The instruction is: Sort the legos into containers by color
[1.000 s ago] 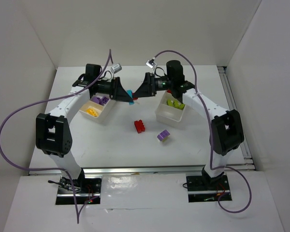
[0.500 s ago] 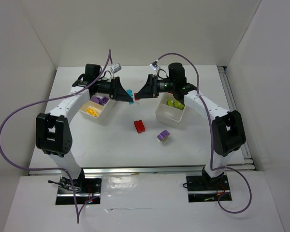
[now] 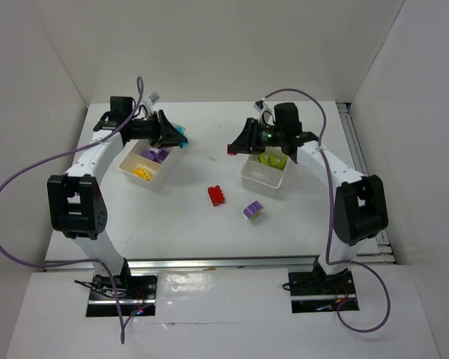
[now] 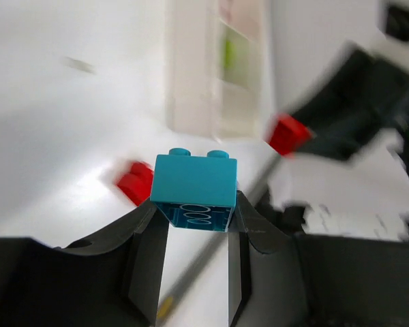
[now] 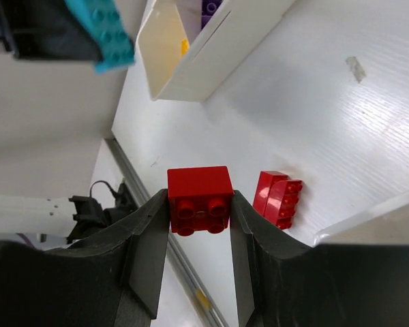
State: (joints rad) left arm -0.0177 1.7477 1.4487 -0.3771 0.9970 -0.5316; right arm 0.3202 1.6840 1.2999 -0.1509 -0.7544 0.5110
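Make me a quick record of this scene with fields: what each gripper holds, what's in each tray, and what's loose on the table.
Left gripper: shut on a cyan brick, held near the left tray
Right gripper: shut on a red brick, held beside the right tray
Left tray contents: purple bricks, yellow bricks
Right tray contents: lime bricks
Loose on table: red cluster, purple brick
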